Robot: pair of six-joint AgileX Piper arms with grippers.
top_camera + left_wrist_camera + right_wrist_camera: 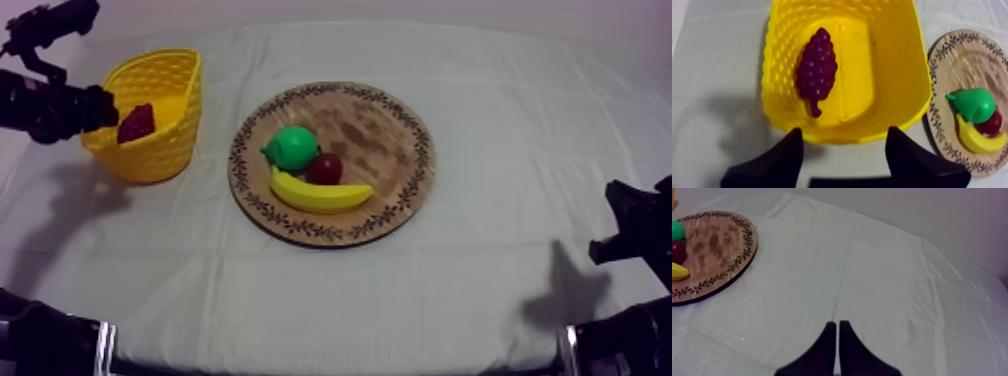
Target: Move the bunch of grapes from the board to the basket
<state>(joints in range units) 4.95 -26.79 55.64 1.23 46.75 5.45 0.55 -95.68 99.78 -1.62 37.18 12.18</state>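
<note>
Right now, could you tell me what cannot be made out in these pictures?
Top view: grapes partly hidden behind the basket wall.
Top view: small red fruit partly covered by pear and banana.
Right wrist view: board and its fruit cut off by the picture's edge.
Left wrist view: board cut off by the edge.

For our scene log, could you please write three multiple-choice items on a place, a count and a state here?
1. Where is the bunch of grapes? A) on the wooden board B) in the yellow basket C) between the jaws
2. How many fruits are on the board? A) two B) three C) four
3. The jaws of the left gripper are: A) apart, empty B) shut on the grapes C) shut together
Answers: B, it lies inside the basket; B, pear, banana, small red fruit; A, a gap separates them.
</note>
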